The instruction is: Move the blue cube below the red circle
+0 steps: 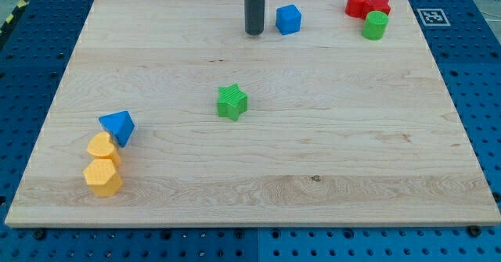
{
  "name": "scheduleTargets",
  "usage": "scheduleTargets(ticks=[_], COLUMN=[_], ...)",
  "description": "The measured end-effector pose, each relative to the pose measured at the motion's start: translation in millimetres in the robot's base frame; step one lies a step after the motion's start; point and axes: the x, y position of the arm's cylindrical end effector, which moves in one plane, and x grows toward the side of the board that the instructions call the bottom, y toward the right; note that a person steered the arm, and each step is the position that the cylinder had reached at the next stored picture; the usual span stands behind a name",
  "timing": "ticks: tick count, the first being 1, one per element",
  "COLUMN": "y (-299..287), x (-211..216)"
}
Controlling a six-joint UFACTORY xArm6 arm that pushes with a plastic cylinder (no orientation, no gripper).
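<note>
my tip (254, 33) sits just left of the blue cube (288, 19) near the table's top edge, probably not touching, nothing grasped since it's a bare rod, red circle (358, 2) further right.

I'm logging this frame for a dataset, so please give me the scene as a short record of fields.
my tip: near the view's top, just left of the blue cube, small gap
blue cube: top centre
red circle: top right, touching a red block
green cylinder: just below the red pair
green star: mid-board
blue triangle: lower left, above two orange blocks
</note>
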Motion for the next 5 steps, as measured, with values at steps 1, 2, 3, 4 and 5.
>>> scheduleTargets(ticks=[1,2,3,4,5], y=[53.0,114.9,116.6,95.5,106.7], x=[-16.2,-18.2,-16.5,12.5,25.3])
